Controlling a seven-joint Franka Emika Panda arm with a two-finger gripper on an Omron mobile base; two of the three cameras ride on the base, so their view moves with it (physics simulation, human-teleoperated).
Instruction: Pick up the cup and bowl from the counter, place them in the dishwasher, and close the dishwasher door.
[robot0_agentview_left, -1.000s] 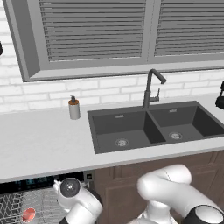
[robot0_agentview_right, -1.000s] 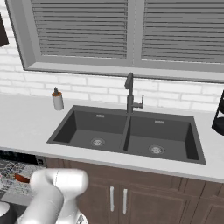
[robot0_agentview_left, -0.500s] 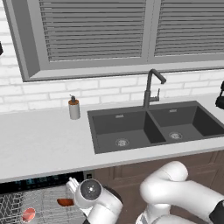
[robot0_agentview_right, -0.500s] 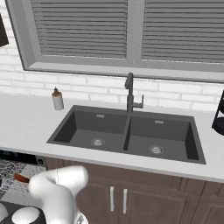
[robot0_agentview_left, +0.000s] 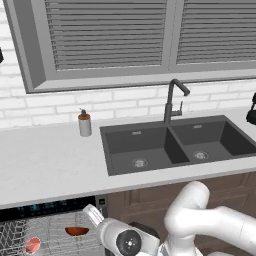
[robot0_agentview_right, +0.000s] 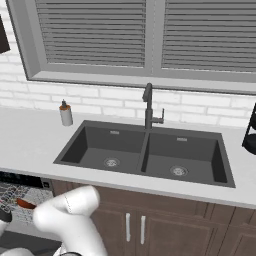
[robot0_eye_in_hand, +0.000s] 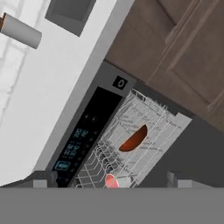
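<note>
Hand view: tool wide open, empty

White brick wall, slatted grey window, brown cabinets.

The arm swings right and lower across the left base view, uncovering the bowl in the dishwasher rack; in the right base view it swings to the right.
</note>
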